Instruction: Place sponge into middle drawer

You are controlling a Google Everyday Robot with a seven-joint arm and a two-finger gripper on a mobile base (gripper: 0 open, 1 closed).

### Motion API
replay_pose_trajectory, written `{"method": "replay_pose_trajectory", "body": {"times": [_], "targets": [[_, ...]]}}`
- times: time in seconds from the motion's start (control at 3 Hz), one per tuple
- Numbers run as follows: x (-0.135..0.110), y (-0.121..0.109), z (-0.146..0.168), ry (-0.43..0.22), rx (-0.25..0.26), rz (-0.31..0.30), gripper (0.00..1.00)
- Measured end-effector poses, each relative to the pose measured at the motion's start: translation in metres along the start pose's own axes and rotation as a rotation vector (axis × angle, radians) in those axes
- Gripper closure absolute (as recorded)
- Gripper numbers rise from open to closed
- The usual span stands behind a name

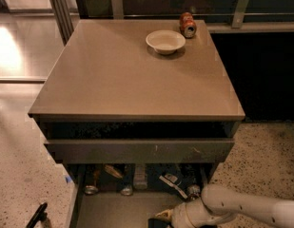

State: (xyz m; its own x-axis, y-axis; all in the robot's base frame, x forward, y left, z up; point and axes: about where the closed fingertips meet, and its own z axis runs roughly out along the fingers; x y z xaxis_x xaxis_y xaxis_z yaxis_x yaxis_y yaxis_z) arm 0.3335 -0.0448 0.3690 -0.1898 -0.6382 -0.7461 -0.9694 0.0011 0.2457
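Pale yellow foam of the sponge showed at the gripper, fingers opening, low over the middle drawer, whose grey floor lay bare beside it.

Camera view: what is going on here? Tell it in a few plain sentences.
The arm reaches in from the lower right, its gripper low over the open middle drawer. A pale yellow bit at its tip looks like the sponge, though that is not certain. A bowl and a tipped can sit on the cabinet top.
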Motion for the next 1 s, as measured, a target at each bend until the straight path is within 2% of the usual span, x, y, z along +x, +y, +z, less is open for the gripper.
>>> {"method": "replay_pose_trajectory", "body": {"times": [0.67, 1.0], "targets": [[0.0000, 0.0000, 0.0000, 0.000, 0.000, 0.000, 0.36], [0.0000, 0.0001, 0.0001, 0.000, 0.000, 0.000, 0.05]]}}
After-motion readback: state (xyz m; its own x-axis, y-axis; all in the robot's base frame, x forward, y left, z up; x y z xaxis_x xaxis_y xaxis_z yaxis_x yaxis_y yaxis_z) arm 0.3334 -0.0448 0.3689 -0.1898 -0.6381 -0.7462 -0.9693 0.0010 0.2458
